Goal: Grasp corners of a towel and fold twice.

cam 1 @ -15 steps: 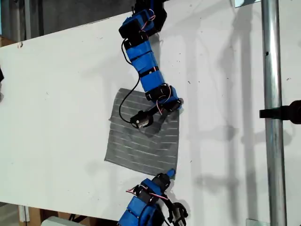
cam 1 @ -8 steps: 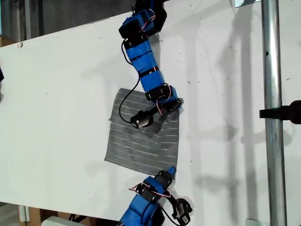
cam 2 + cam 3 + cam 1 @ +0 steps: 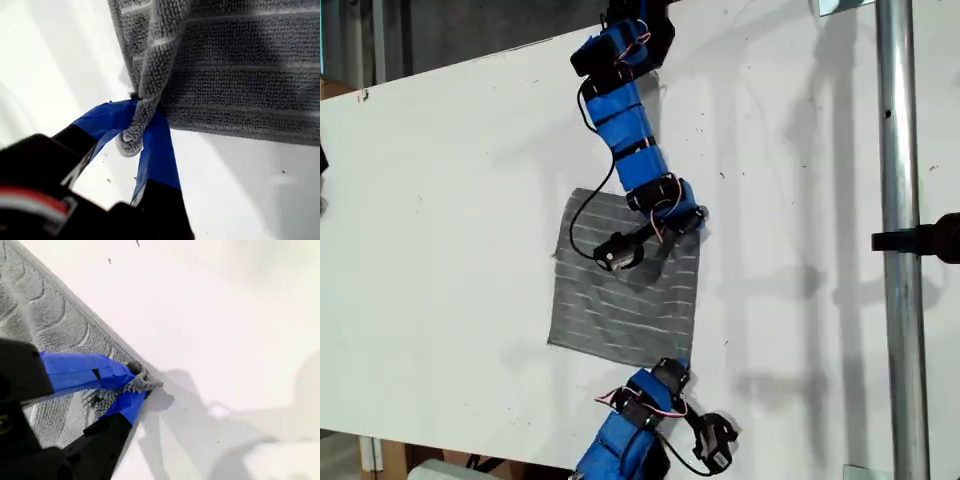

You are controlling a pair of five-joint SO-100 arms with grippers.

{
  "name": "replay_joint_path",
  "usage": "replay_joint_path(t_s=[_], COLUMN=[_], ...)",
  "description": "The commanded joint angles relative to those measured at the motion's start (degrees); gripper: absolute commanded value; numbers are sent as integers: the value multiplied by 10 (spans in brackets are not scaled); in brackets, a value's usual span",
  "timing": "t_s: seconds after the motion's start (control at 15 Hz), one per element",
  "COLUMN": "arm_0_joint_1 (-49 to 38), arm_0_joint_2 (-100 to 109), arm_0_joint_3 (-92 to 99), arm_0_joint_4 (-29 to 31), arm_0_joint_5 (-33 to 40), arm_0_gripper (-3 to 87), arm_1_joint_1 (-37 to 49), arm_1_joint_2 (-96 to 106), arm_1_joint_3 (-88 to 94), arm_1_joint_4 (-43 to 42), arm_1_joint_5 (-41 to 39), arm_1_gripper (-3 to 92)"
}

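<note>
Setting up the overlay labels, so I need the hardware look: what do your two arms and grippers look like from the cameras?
Both arms are built of boxy bright blue segments with black joints, thin red and white wires at the joints and a black cable looping off the upper one in the exterior view. My first gripper and my second gripper have black bodies with fingers wrapped in blue tape.

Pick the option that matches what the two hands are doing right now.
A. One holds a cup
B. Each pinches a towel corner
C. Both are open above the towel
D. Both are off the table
B: each wrist view shows blue fingers closed on a bunched corner of the towel: my first hand, my second hand.
</note>
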Motion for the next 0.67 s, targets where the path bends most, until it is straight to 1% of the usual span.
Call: replay_joint_path(t_s=[0.0, 0.2, 0.27, 0.33, 0.4, 0.47, 0.53, 0.6], arm_0_joint_1=[43, 127, 139, 138, 118, 82, 29, -41], arm_0_joint_2=[82, 81, 76, 75, 78, 91, 117, 156], arm_0_joint_3=[-76, -127, -144, -165, -181, -194, -193, -175], arm_0_joint_4=[60, 89, 97, 120, 163, 210, 243, 250], arm_0_joint_5=[-1, -39, -42, -45, -43, -18, 25, 76], arm_0_gripper=[-29, -29, -29, -29, -29, -29, -29, -29], arm_1_joint_1=[-40, -114, -127, -126, -108, -79, -41, 4], arm_1_joint_2=[89, 105, 105, 117, 139, 169, 207, 250], arm_1_joint_3=[-4, -26, -44, -47, -31, -5, 25, 60], arm_1_joint_4=[9, -11, -24, -19, 3, 30, 52, 66], arm_1_joint_5=[-4, 1, -9, -12, -12, -9, -11, -23], arm_1_gripper=[-2, -2, -2, -2, -2, -2, -2, -2])
